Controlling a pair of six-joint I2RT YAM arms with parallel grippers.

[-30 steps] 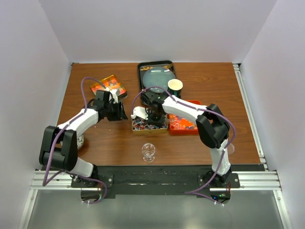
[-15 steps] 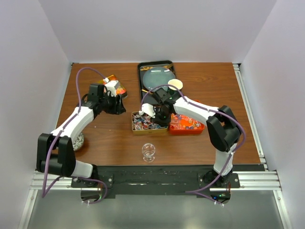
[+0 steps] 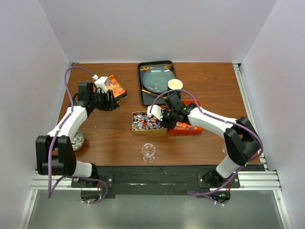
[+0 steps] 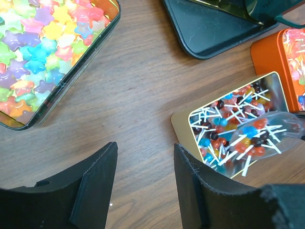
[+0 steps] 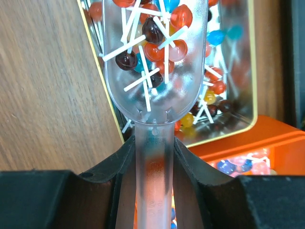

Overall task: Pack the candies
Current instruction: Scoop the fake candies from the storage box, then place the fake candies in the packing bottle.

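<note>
The right fingers [image 5: 153,148] are clamped tight on the stem of a clear plastic scoop [image 5: 157,109]. Its bowl is loaded with candies [image 5: 155,50]: tiny round lollipops on white sticks, in red, dark brown and blue. The scoop is over the gold tin [image 3: 148,130], which is heaped with the same lollipops, including a few yellow ones. From the wrist view it looks lifted off the heap, but whether its tip touches the pile cannot be told.

Just beside the gold tin, on its right, is an orange tin [image 4: 267,62]. It holds more small sweets, too blurred to describe beyond pink, white and blue.

The left fingers [image 4: 144,155] are spread wide with nothing between them, above bare table [image 4: 128,95]. They are between the gold tin and a dark-rimmed tin [image 3: 118,90] filled with star-shaped sweets [image 4: 43,52] in pastel green, purple, yellow, pink and blue.

A black tray [image 4: 205,33] lies at the far side, behind the gold tin. A cup [image 3: 175,85] stands upright at the tray's right near corner. A small clear glass [image 3: 149,151] stands upright near the front edge, apart from the tins.
</note>
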